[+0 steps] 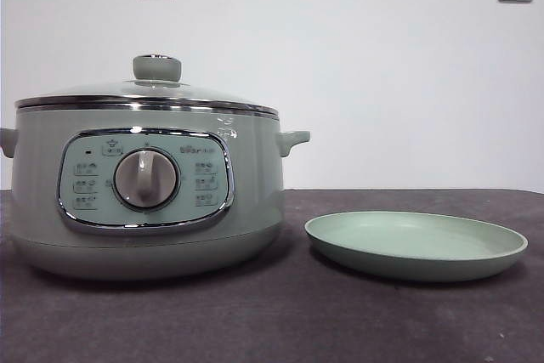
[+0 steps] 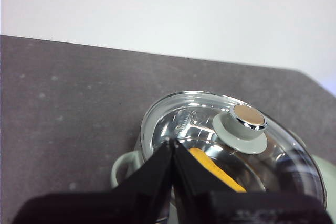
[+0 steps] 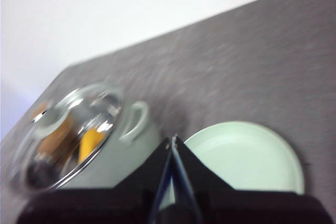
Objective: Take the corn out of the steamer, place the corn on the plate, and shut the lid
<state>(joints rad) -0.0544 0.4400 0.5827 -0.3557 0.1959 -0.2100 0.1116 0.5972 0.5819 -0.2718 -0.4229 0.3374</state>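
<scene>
Nearest you, plate (image 1: 416,246) sits bare, right of steamer (image 1: 144,184); lid (image 1: 146,95) on. Corn (image 2: 215,170) lies inside, seen through glass. Your left gripper (image 2: 173,148) and right gripper (image 3: 173,142) hover overhead, both clenched, holding nothing.

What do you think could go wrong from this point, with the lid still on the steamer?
1. The lid is glass, and its knob is small and smooth; a loose grasp by the left hand might drop it.
2. The corn lies deep in the steamer, so reaching in may knock the rim.
3. The plate is shallow; the rounded corn could roll off.
</scene>
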